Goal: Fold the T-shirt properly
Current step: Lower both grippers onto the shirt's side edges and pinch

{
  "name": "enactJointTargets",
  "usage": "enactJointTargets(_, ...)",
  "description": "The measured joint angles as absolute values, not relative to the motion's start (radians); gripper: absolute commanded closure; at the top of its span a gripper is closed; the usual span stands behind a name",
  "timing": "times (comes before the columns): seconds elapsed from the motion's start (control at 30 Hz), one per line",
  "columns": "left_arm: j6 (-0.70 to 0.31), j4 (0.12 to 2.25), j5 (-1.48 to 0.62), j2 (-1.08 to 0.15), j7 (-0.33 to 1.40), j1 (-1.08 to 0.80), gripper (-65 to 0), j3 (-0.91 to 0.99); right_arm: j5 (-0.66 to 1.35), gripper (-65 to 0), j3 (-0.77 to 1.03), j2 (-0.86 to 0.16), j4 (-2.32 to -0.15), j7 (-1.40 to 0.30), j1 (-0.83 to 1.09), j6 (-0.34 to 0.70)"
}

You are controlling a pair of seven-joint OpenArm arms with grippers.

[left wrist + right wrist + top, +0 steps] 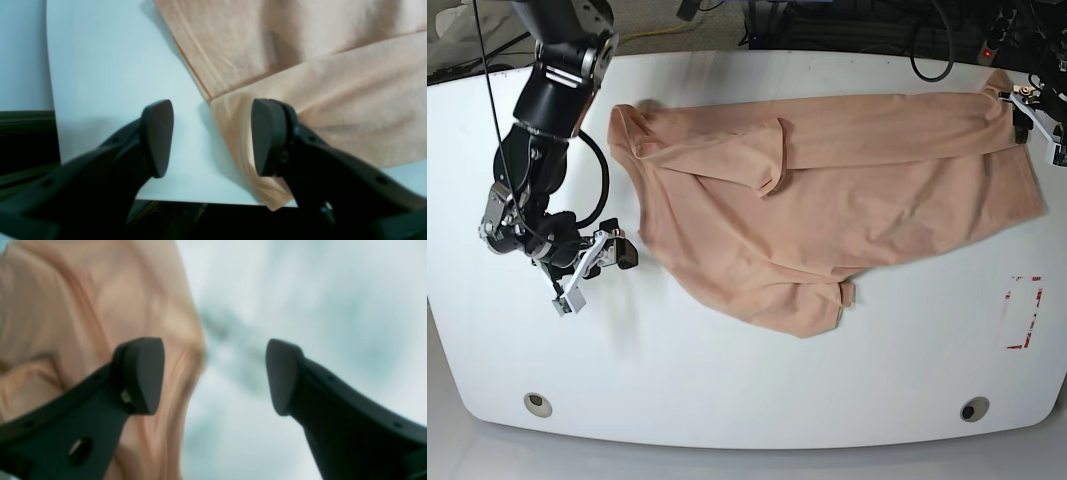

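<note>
The peach T-shirt (pixel 827 200) lies spread across the white table (pixel 727 390), with one side folded over and a sleeve (pixel 767 160) lying on top. My left gripper (pixel 1035 120) is at the shirt's far right corner, by the table's edge. In the left wrist view it (pixel 213 138) stands open, one finger (pixel 270 136) over the shirt's hem (pixel 300 133), the other over bare table. My right gripper (pixel 599 270) is left of the shirt, just off the cloth. In the right wrist view it (pixel 213 376) is open with nothing between the fingers, and the blurred shirt (pixel 83 323) lies beside it.
A red-outlined rectangle (pixel 1024 312) is marked on the table at the right. Two round holes (pixel 538 404) (pixel 972 409) sit near the front edge. Cables (pixel 927 50) lie behind the table. The table edge (pixel 200 201) runs just below my left gripper.
</note>
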State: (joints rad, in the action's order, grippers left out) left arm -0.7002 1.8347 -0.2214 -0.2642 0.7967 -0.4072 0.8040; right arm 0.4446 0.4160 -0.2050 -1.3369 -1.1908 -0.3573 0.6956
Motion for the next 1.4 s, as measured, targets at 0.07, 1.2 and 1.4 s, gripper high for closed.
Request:
enactJointTargets(0.07, -0.700, 1.835, -0.219, -0.262, 0.799, -0.408, -34.2, 0.803, 0.402, -45.8, 0.399, -0.208, -1.260, -1.145, -0.400, 0.696)
enactJointTargets(1.2, -0.609, 1.490, -0.033, -0.278, 0.798, -0.028, -47.4, 0.909, 0.314, -7.5, 0.109, -0.075, -0.863, -0.794, -0.489, 0.690)
enactJointTargets(1.4, -0.599, 1.319, -0.027, -0.287, 0.799, 0.057, -47.2, 0.910, 0.311, -8.1, 0.109, -0.077, -0.862, -0.794, -0.490, 0.689)
